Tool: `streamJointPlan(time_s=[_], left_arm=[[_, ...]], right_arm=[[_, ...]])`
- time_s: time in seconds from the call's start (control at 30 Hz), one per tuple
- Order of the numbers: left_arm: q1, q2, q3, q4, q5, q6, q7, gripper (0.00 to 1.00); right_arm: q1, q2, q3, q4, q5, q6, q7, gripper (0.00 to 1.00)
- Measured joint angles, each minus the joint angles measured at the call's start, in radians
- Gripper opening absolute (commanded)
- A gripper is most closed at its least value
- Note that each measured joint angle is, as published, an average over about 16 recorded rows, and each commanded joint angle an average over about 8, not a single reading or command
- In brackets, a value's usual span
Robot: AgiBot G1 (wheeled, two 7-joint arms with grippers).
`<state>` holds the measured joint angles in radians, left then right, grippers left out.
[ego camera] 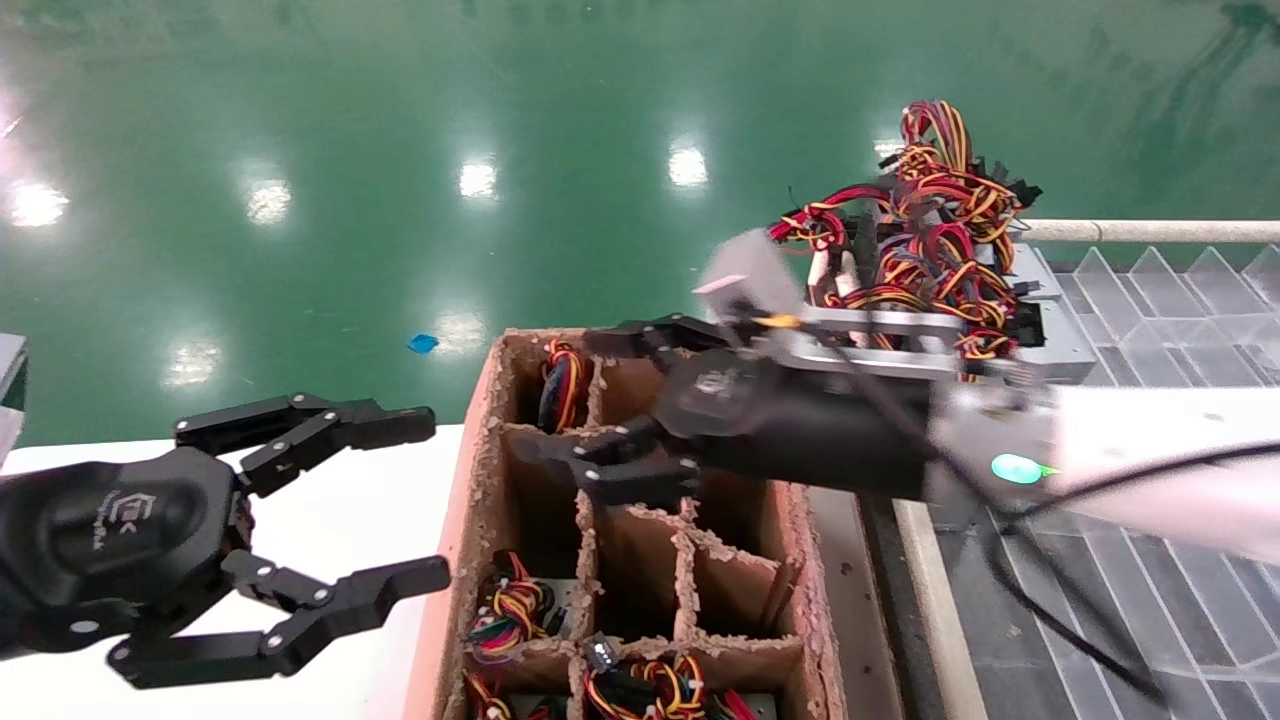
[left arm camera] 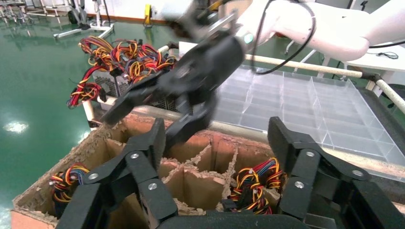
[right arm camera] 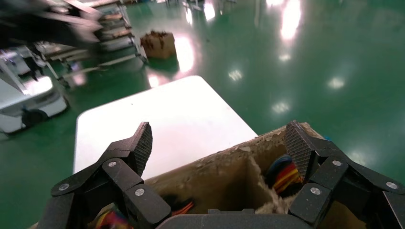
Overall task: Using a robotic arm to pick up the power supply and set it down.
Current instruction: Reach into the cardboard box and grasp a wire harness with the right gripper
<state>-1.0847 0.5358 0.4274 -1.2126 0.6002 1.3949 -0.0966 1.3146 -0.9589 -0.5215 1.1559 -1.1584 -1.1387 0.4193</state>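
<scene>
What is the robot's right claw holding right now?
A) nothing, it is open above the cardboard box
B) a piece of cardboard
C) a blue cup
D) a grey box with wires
A: the right gripper is open with nothing between its fingers, hovering over the divided cardboard box, while the power supply sits apart on the clear tray.

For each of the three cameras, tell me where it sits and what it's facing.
Head view: looks down from above on the cardboard box; both end effectors show, left, right.
Left wrist view: across the box at the right end effector.
Right wrist view: over the box toward the white table.
All share the box.
</scene>
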Motion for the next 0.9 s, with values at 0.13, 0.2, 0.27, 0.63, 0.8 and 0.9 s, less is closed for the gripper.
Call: streamJointPlan(time_s=[0.13, 0.2, 0.27, 0.63, 0.8, 0.9], left_arm=[[0.0, 0.0, 0.0, 0.0, 0.0, 0.0, 0.0, 0.0], [0.0, 0.0, 0.0, 0.0, 0.0, 0.0, 0.0, 0.0], [0.0, 0.0, 0.0, 0.0, 0.0, 0.0, 0.0, 0.0], [0.0, 0.0, 0.0, 0.0, 0.0, 0.0, 0.0, 0.0], [0.0, 0.0, 0.0, 0.0, 0.0, 0.0, 0.0, 0.0], [0.0, 0.0, 0.0, 0.0, 0.0, 0.0, 0.0, 0.0]], right_arm=[[0.053, -0.077, -0.054, -0.052, -0.102, 0.075, 0.062, 1.0], [0.073, -0.111, -0.077, -0.08, -0.144, 0.105, 0.088, 0.98], [0.089, -0.14, -0.097, -0.107, -0.183, 0.132, 0.111, 0.79], [0.112, -0.204, -0.163, -0.153, -0.313, 0.219, 0.219, 0.0], [0.101, -0.196, -0.177, -0.123, -0.337, 0.226, 0.262, 0.0], [0.09, -0.187, -0.181, -0.104, -0.346, 0.23, 0.283, 0.0]])
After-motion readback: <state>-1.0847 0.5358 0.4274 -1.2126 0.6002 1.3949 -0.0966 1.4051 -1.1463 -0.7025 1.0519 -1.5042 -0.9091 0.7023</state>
